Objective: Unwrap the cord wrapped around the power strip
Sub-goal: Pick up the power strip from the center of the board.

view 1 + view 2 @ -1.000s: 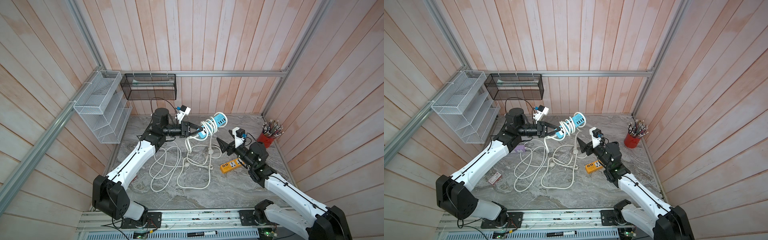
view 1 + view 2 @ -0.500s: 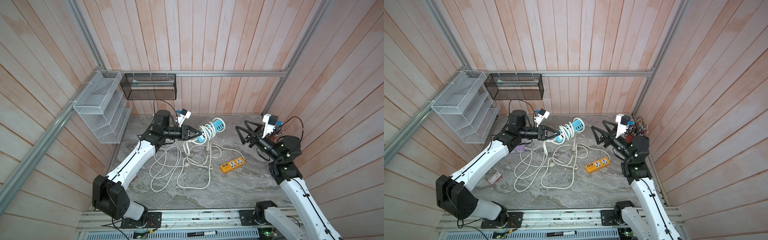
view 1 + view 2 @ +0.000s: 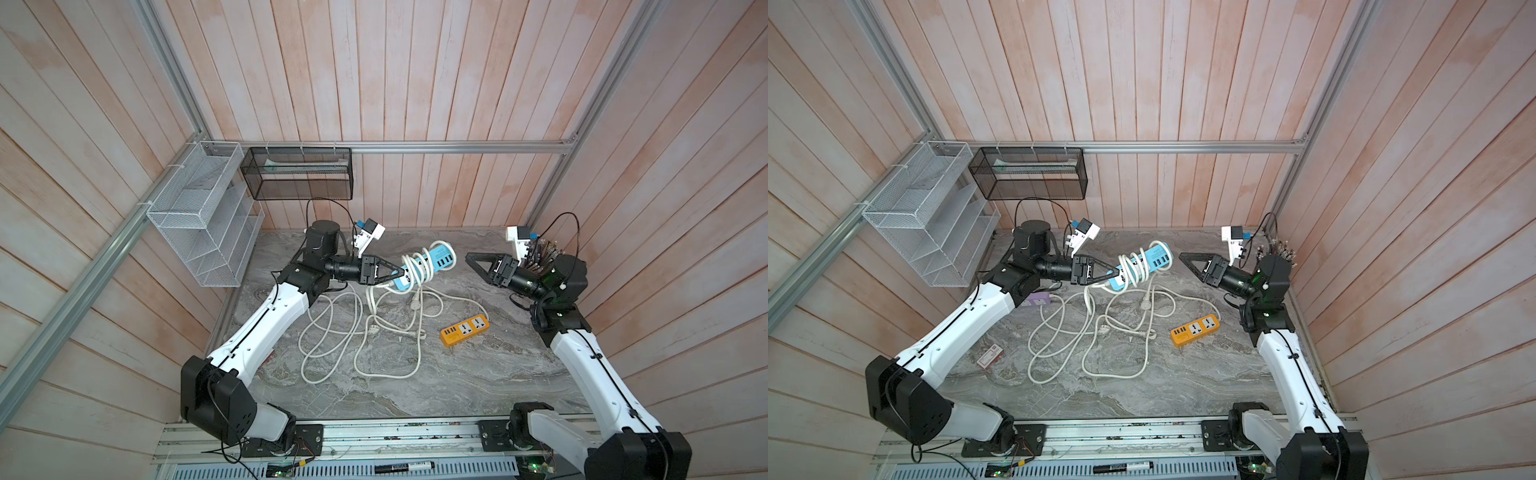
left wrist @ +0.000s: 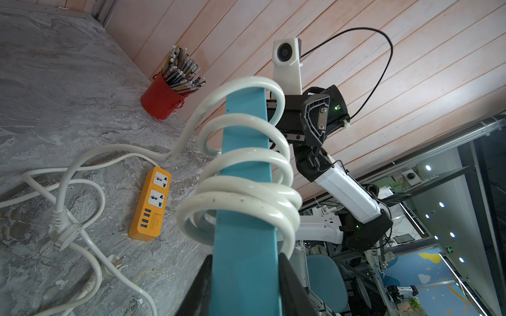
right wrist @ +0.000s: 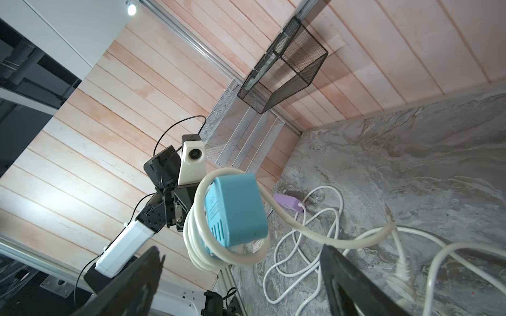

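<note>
Cord partly unwound, several turns left

The blue power strip (image 3: 437, 257), raised above the table (image 3: 457, 386) toward 12 o'clock, is clamped endwise by the left gripper (image 3: 400, 274). Much white cord (image 4: 246, 188) lies freed, while several coils are wound on. At its 3 o'clock the right gripper (image 3: 473, 262) is spread, empty.

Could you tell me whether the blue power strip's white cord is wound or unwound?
Partly wound: several loops of the white cord encircle the blue power strip.
</note>
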You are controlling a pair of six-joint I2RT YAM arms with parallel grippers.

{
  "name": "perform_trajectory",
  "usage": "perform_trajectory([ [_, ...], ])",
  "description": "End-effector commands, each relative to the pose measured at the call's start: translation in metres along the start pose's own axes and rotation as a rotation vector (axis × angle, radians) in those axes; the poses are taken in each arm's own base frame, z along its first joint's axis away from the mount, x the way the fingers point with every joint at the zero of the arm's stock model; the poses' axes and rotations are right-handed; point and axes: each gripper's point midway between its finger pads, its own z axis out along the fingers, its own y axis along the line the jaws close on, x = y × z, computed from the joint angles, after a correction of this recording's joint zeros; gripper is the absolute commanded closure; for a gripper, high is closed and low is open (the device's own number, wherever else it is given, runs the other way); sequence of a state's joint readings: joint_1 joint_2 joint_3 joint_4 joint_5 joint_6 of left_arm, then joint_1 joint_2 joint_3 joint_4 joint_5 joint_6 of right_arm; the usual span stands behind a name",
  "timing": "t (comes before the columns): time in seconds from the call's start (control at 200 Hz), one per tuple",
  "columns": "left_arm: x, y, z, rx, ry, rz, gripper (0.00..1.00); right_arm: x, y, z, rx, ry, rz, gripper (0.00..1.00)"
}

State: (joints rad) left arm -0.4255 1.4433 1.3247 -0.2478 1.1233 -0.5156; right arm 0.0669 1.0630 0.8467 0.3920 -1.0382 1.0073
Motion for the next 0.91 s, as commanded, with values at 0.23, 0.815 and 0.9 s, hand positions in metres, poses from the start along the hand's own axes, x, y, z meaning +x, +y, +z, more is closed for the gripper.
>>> perform_trajectory([
  [0.23,-0.012,-0.027,0.0,0.061,-0.008,0.136,1.0,0.003,0.017,0.024,-0.067,0.035,-0.044,0.18],
  [0.815,-0.012,-0.014,0.006,0.032,-0.008,0.136,1.0,0.012,0.024,0.045,-0.1,0.057,-0.062,0.78],
  [0.9,-0.013,-0.014,0.005,0.024,-0.011,0.141,1.0,0.013,0.022,0.045,-0.097,0.063,-0.058,1.0],
])
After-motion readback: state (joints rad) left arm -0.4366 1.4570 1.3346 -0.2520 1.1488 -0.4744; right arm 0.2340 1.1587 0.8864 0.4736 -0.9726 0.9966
